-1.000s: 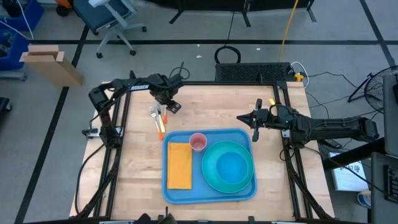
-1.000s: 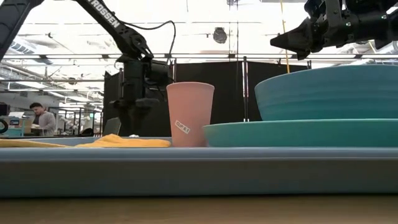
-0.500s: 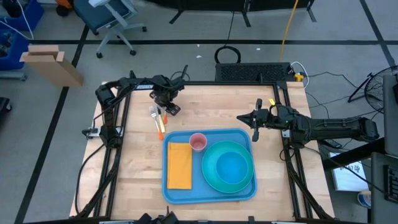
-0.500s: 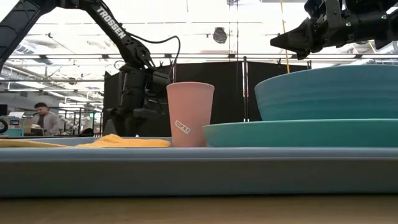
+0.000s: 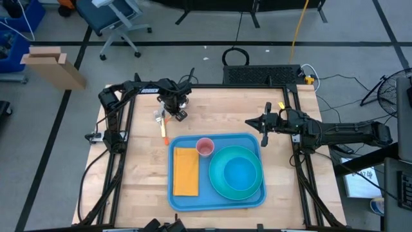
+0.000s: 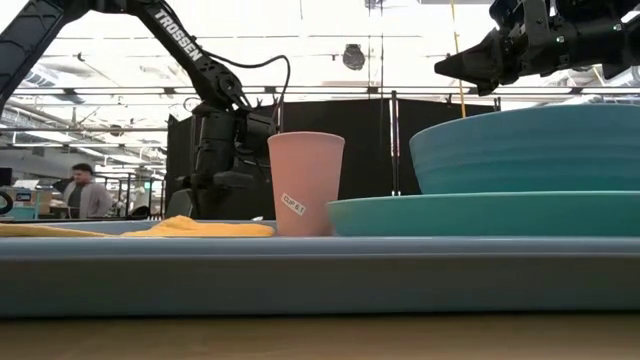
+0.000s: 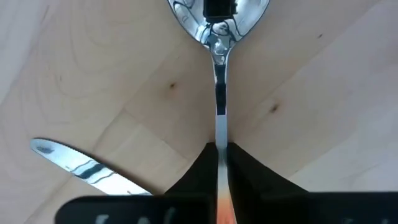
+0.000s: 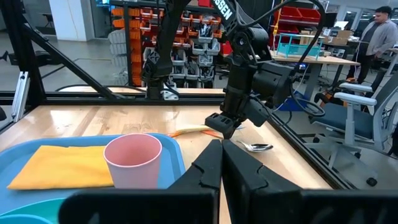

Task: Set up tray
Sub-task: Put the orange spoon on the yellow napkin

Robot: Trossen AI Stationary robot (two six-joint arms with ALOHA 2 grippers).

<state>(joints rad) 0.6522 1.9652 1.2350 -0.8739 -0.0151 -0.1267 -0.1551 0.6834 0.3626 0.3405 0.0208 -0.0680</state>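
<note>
Fingers (image 7: 205,168) of the left arm are clenched on the spoon (image 7: 219,93) handle, beyond the tray (image 5: 176,199); such a thin grip may slip and knock the knife (image 7: 87,169) beside it.

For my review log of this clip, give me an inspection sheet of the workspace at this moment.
Surface: wooden table.
Job's things: blue tray holds yellow napkin, pink cup, teal bowl on teal plate. Spoon and knife lie on the table outside the tray.
Clutter: nothing seen.
Grippers: left gripper shut on the spoon's handle; right gripper shut, empty, above the tray's far right corner.
Cables: yellow cable hanging behind the table.
Surroundings: office chair, cardboard box, person.
</note>
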